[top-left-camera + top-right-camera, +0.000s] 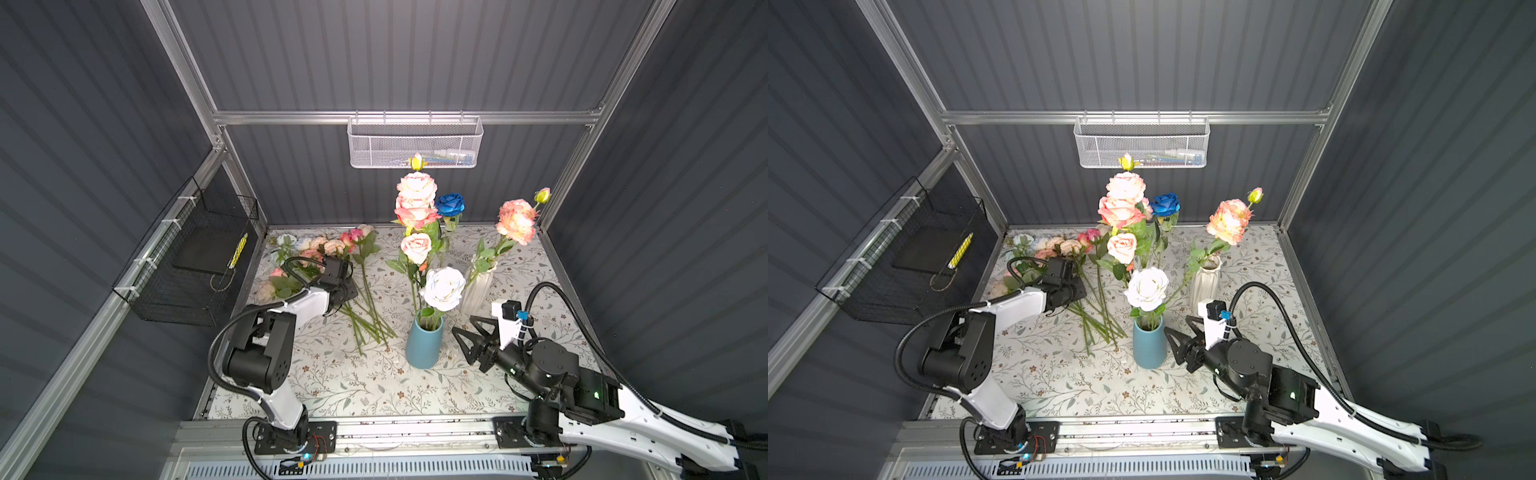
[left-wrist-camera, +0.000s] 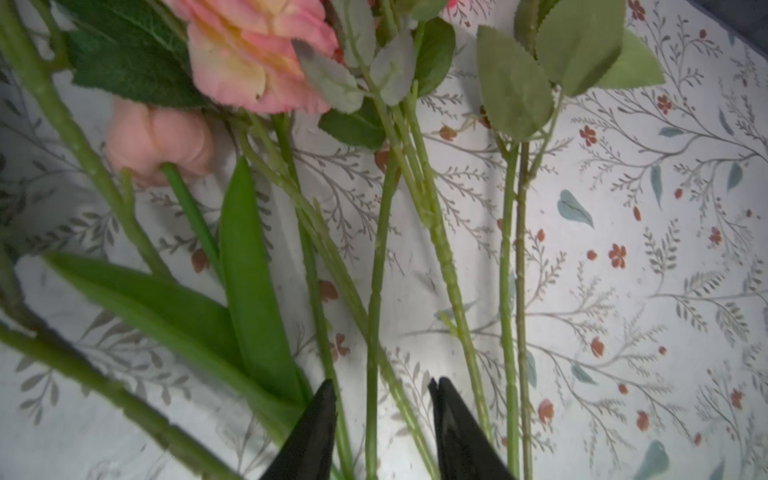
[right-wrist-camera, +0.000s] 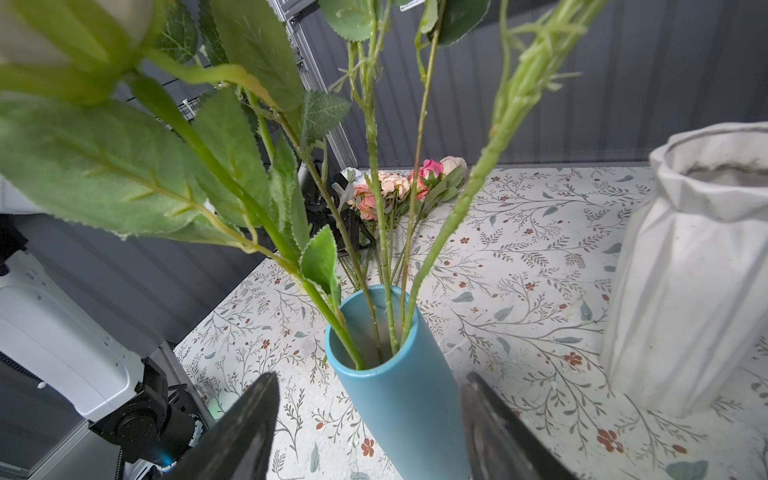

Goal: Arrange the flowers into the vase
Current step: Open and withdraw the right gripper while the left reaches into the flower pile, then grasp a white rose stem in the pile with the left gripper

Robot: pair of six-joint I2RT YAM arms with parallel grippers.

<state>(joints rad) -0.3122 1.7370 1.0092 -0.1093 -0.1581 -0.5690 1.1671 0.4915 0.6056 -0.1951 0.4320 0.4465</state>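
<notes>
Left wrist: left pincer (image 2: 382,399) straddles stems (image 2: 372,324) | top views: contact unclear

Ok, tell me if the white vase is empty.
Empty: in a top view the leafy stem in front of it rises from the blue vase to a peach bloom.

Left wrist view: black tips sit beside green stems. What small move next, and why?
Probably close the left end effector on the stem between its tips: the jaws straddle it, gaps showing, and it belongs in the blue vase.

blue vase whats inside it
Several green flower stems stand in the blue vase, fanning out above its rim. Its wall hides the stem ends and the bottom.
</notes>
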